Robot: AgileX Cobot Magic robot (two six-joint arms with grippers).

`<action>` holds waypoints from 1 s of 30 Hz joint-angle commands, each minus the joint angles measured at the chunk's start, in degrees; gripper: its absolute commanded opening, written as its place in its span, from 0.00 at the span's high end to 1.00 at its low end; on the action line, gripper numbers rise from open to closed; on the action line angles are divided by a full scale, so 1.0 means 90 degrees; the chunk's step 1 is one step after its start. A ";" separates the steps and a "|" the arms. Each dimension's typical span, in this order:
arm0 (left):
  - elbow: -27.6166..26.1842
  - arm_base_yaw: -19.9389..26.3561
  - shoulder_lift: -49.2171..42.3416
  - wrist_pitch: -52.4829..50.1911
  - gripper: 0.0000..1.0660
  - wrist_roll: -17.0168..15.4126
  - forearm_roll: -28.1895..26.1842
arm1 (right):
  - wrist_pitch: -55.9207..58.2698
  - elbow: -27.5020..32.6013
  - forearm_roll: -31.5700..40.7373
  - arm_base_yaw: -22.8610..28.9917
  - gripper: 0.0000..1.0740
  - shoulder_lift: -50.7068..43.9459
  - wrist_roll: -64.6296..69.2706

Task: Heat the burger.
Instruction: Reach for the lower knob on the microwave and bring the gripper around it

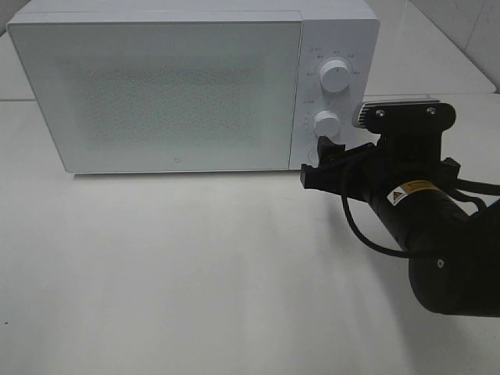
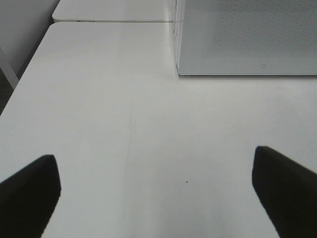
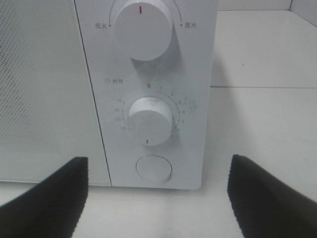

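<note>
The burger is not in view. The white microwave [image 1: 180, 86] stands at the back of the table with its door [image 1: 156, 94] closed. My right gripper [image 1: 319, 160] hovers just in front of the control panel's lower part, open, with nothing between its fingers. In the right wrist view the gripper [image 3: 158, 198] faces the timer knob [image 3: 150, 120] and the round door button [image 3: 154, 167]. The knob's red mark points down, away from the 0. My left gripper [image 2: 153, 183] is open above bare table, left of the microwave [image 2: 247, 39].
A second, upper knob [image 1: 336, 76] sits on the microwave's panel above the timer knob [image 1: 327, 123]. The white table [image 1: 195, 273] spreads in front of the microwave. A seam [image 2: 114, 21] joins it to another table behind.
</note>
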 commanded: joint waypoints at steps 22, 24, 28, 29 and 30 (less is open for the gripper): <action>0.0019 0.0006 -0.0146 -0.0057 0.06 -0.0038 -0.0006 | -0.0675 -0.1343 -0.0452 -0.0605 0.30 0.1038 0.0057; 0.0019 0.0006 -0.0146 -0.0057 0.06 -0.0038 -0.0006 | -0.0509 -0.1553 -0.0573 -0.0726 0.30 0.1190 0.0057; 0.0019 0.0006 -0.0146 -0.0057 0.06 -0.0038 0.0000 | -0.0318 -0.1732 -0.0694 -0.0859 0.30 0.1305 0.0057; 0.0019 0.0006 -0.0146 -0.0057 0.06 -0.0038 0.0000 | -0.0306 -0.1770 -0.0700 -0.0891 0.30 0.1350 0.0057; 0.0019 0.0006 -0.0146 -0.0057 0.06 -0.0038 0.0000 | -0.0306 -0.1770 -0.0700 -0.0891 0.30 0.1350 0.0057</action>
